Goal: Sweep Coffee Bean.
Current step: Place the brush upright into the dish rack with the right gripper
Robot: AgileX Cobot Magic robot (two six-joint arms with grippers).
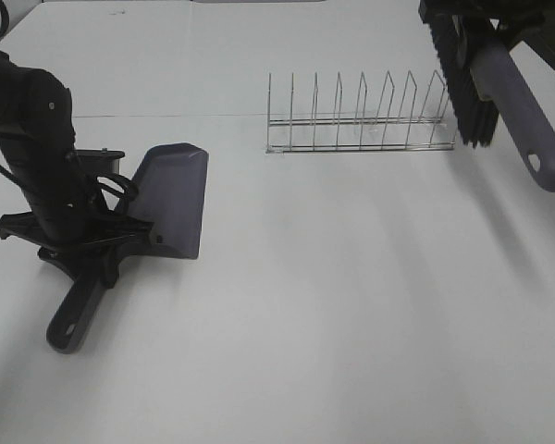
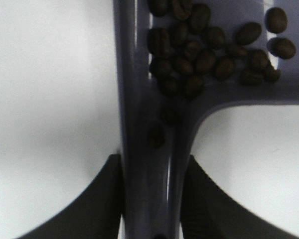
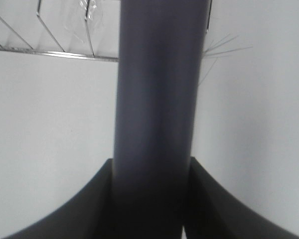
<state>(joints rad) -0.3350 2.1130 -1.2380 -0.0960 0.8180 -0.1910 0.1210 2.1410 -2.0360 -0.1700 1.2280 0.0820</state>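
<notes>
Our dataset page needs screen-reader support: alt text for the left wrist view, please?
Dark brown oval coffee beans lie clustered in a grey-purple plastic dustpan, two down its handle. The left hand is shut on the handle, over a white table.

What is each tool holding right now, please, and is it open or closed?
Left tool: closed on the dustpan handle.
Right tool: closed on the brush handle.
</notes>
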